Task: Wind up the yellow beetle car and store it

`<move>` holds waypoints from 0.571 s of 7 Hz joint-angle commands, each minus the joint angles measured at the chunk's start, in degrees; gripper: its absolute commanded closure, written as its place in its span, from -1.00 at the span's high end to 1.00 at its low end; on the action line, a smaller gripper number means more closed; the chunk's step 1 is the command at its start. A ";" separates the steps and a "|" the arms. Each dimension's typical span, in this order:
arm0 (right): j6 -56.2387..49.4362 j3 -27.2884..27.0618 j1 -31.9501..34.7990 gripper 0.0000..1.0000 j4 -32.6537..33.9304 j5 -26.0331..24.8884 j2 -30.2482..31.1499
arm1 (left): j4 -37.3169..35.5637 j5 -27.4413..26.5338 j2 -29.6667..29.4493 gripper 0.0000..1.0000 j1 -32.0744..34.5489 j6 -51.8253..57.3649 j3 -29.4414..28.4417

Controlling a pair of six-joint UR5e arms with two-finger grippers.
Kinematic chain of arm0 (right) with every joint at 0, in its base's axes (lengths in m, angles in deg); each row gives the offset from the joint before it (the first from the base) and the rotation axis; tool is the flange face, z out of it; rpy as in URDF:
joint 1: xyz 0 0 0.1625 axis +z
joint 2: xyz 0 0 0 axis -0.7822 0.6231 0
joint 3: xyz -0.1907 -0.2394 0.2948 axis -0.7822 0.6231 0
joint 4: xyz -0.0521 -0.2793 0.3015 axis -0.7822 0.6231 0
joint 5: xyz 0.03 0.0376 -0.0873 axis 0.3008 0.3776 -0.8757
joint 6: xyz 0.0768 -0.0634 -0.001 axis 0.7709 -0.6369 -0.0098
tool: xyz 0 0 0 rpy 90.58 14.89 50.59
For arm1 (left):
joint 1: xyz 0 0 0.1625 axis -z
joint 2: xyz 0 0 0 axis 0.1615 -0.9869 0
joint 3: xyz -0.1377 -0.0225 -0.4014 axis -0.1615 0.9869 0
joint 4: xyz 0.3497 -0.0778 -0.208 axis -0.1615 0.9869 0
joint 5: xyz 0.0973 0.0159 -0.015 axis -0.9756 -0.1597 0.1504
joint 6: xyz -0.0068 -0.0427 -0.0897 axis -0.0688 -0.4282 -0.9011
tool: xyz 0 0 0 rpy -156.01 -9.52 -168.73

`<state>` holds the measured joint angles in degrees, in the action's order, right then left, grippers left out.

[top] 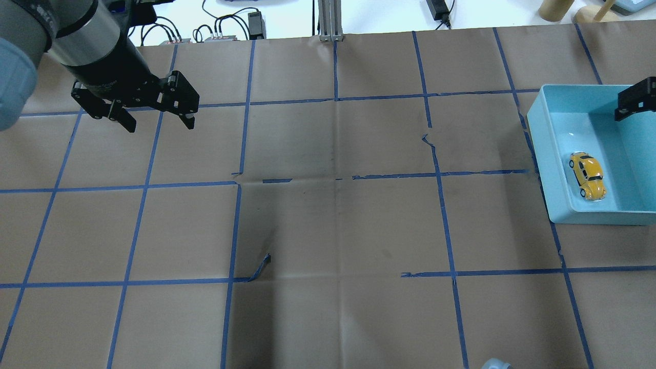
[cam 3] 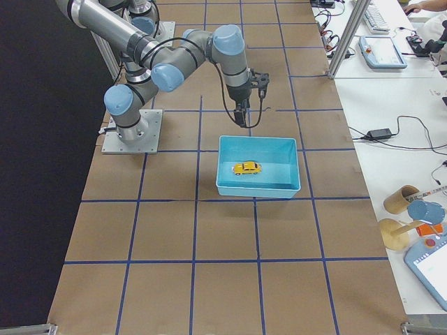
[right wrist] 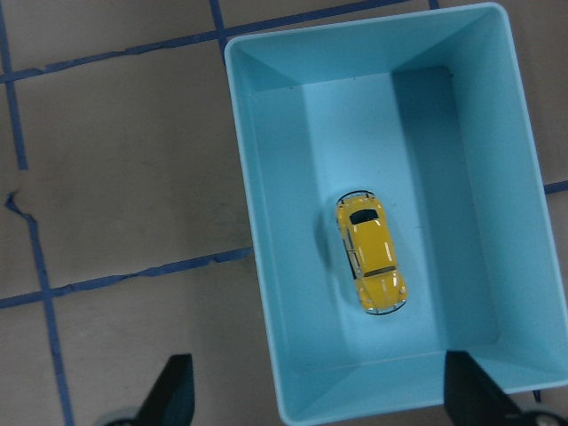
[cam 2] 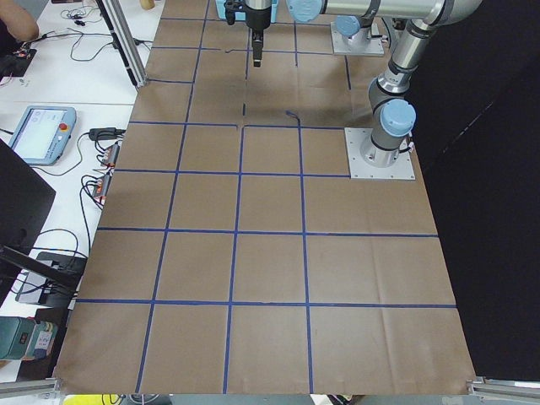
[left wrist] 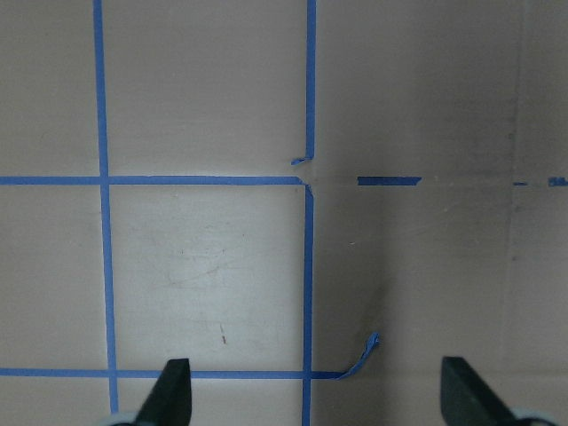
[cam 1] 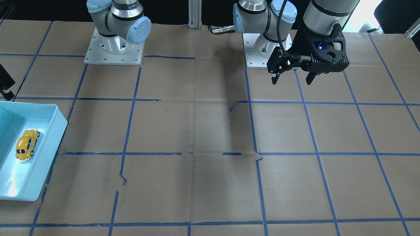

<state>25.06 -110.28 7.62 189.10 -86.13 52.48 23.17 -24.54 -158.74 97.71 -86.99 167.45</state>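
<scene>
Car (right wrist: 371,254) is sitting on its wheels in the bin (right wrist: 275,222). R pincer (right wrist: 324,395) is hanging wide open above the bin's edge; L pincer (top: 159,123) is hanging open over the counter (top: 338,230), far off. Risk if regrasping: a finger clipping the rim, or a nudge sending the car rolling.

Silver-grey arms (cam 1: 126,11) with pale blue joint caps (cam 1: 139,30), black jaws.
</scene>
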 commanded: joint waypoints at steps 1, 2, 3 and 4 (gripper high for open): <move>6.55 5.24 7.34 1.00 -7.23 -0.11 0.38 | -0.05 0.06 -0.24 1.00 0.01 0.00 -0.30; 6.56 7.35 9.72 1.00 -7.95 -0.11 -0.50 | -0.05 0.06 -0.16 1.00 0.01 0.00 -0.30; 6.56 9.46 11.13 1.00 -8.30 -0.02 -3.29 | -0.05 0.06 -0.16 1.00 0.01 0.00 -0.30; 6.65 13.22 13.06 1.00 -8.65 -0.28 -6.28 | -0.05 0.06 0.02 1.00 0.01 0.00 0.30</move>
<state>31.54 -100.81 18.42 181.02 -86.24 49.36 23.12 -24.48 -158.86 97.71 -86.99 167.31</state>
